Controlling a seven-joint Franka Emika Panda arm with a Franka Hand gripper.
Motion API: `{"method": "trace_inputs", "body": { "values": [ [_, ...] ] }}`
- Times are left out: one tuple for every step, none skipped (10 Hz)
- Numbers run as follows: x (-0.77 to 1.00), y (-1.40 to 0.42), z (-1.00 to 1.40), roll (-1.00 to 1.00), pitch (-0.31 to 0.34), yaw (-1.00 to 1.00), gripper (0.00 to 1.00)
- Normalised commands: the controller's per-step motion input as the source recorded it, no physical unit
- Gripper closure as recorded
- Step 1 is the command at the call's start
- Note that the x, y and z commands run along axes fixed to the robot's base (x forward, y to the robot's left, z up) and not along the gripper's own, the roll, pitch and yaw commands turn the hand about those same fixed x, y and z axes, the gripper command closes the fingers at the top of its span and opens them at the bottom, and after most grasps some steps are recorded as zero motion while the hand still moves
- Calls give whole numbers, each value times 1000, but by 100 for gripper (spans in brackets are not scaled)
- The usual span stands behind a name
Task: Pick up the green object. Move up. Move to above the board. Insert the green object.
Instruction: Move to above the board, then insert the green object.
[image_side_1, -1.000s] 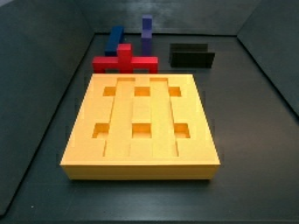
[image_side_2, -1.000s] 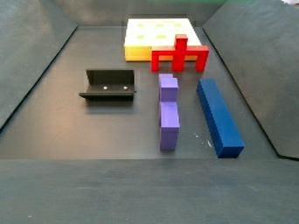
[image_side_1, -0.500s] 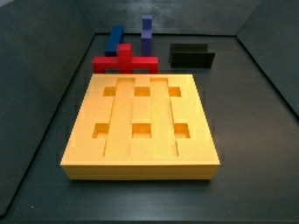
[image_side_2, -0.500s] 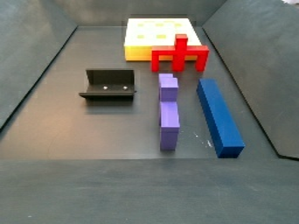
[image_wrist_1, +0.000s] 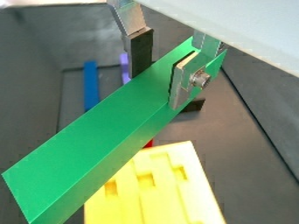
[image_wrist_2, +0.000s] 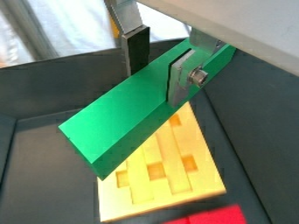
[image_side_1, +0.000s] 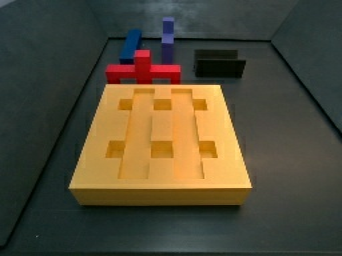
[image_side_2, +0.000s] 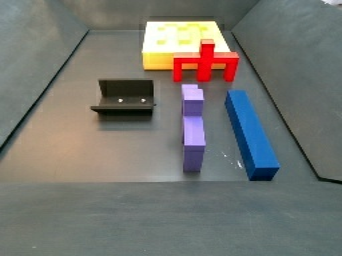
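In both wrist views my gripper (image_wrist_1: 163, 68) (image_wrist_2: 158, 66) is shut on the green object (image_wrist_1: 105, 149) (image_wrist_2: 128, 118), a long plain green bar. One dark pad is against each long side, near the middle. The bar hangs in the air, tilted, high over the board (image_wrist_1: 163, 188) (image_wrist_2: 163, 171). The board is a flat orange-yellow slab with grooves and square holes. It also shows in both side views (image_side_1: 160, 140) (image_side_2: 181, 40). Neither the gripper nor the green bar shows in the side views.
A red cross-shaped piece (image_side_1: 143, 70) (image_side_2: 207, 62) stands at one end of the board. A long blue bar (image_side_2: 250, 132) and a purple bar (image_side_2: 194, 125) lie beyond it. The fixture (image_side_2: 124, 97) (image_side_1: 221, 64) stands on the dark floor beside them.
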Motion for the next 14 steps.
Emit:
{"method": "trace_inputs", "body": {
  "values": [
    [154, -285, 57, 16, 112, 1000, 100],
    [94, -150, 42, 13, 111, 1000, 100],
    [51, -109, 33, 18, 112, 1000, 100],
    [49, -90, 28, 20, 117, 1000, 100],
    [61, -54, 28, 22, 132, 1000, 100],
    [63, -46, 28, 26, 151, 1000, 100],
    [66, -40, 28, 29, 169, 1000, 100],
    [68, -39, 29, 32, 183, 1000, 100],
    [72, -36, 30, 40, 220, 1000, 100],
    [75, -35, 27, 48, 250, 1000, 100],
    [80, -33, 19, 57, 277, 897, 100],
    [81, -32, 25, 58, 249, 650, 100],
    [79, -28, 26, 58, 197, 340, 100],
    [6, 0, 0, -4, 0, 0, 100]
  ]
}}
